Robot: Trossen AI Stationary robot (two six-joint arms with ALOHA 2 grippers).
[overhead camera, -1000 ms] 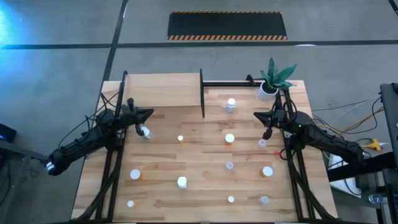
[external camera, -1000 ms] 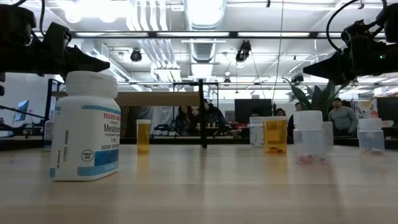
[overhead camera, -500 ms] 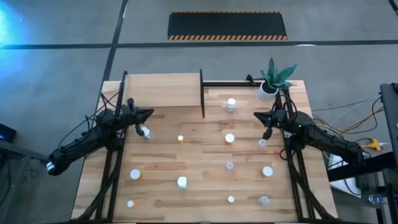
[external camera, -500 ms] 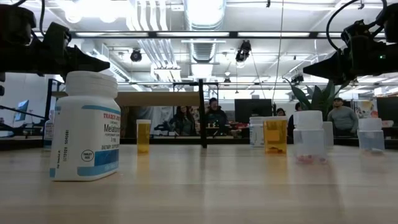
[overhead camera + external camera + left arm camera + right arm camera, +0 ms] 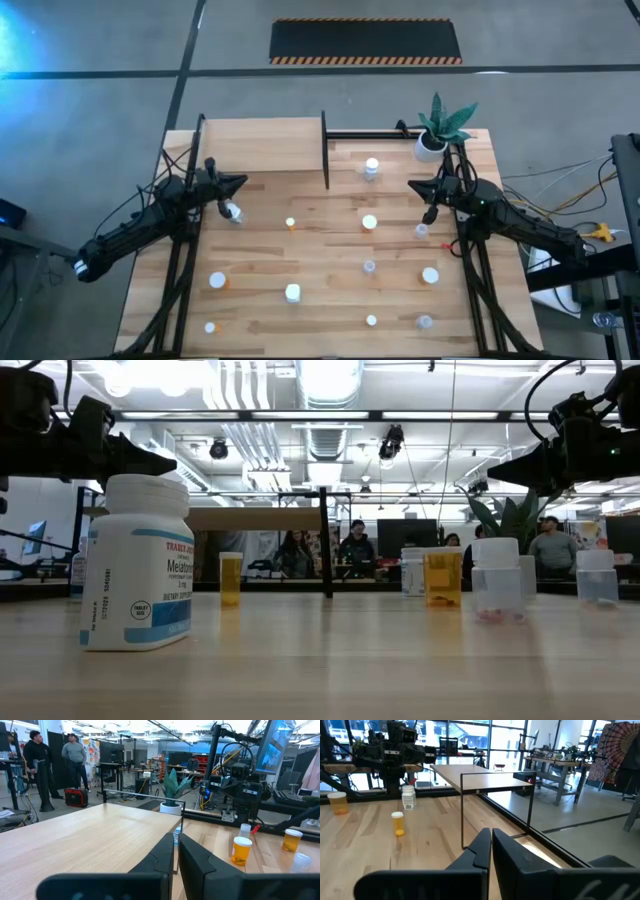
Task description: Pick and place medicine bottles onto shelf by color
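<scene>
Several small medicine bottles with white caps stand upright on their bases across the planked table: a white one (image 5: pixel 233 212) beside my left gripper, a white-capped one (image 5: pixel 372 168) near the divider, a clear one (image 5: pixel 421 231) near my right gripper, an orange one (image 5: pixel 291 223) and others toward the near edge (image 5: pixel 293 293). The light wooden shelf (image 5: pixel 260 145) with a dark divider (image 5: pixel 325 150) stands at the far left. My left gripper (image 5: pixel 243 181) is shut and empty, raised above the table's left side. My right gripper (image 5: pixel 410 184) is shut and empty, raised above the right side.
A white pot with a green plant (image 5: pixel 431 145) stands at the far right corner. Black frame rails (image 5: pixel 185 270) run along both table sides under the arms. Cables lie by the right edge (image 5: pixel 560 200). In the low view, people stand in the room behind the table.
</scene>
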